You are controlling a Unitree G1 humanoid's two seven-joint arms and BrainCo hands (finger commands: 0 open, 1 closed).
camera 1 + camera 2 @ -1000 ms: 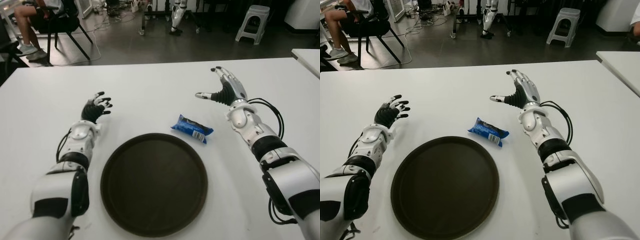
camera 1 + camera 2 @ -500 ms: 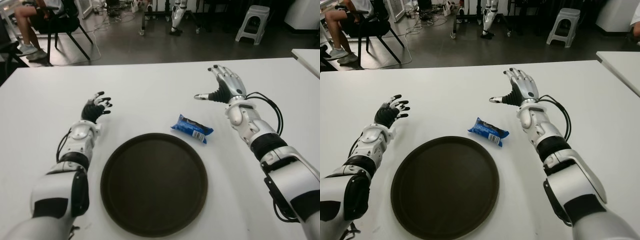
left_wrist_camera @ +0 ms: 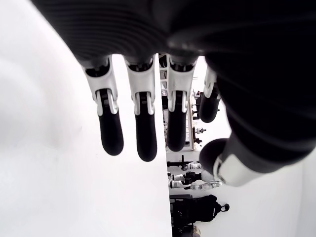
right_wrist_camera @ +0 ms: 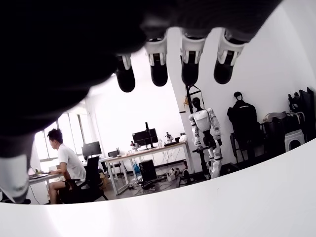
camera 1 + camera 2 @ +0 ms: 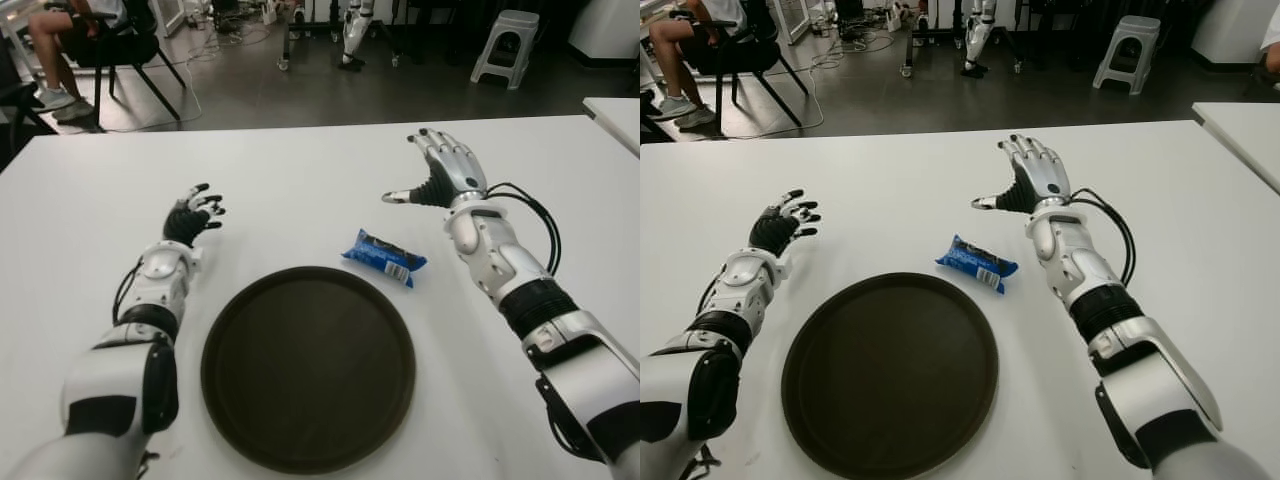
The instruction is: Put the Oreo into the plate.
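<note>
Over the last second our right hand (image 5: pixel 440 178) has drifted slightly leftward above the table (image 5: pixel 300 170), staying beyond the Oreo (image 5: pixel 384 256) and slightly to its right, fingers spread and holding nothing. We read this as the approach closing in (no descent yet, as far as we can judge). The Oreo has not moved: it lies on the table just past the plate's (image 5: pixel 308 365) far right rim, apart from it. Our left hand (image 5: pixel 190 215) shows left of the plate, unchanged, fingers relaxed and empty. Neither wrist view shows the Oreo or plate, so the hand's height above the table is hard to tell.
</note>
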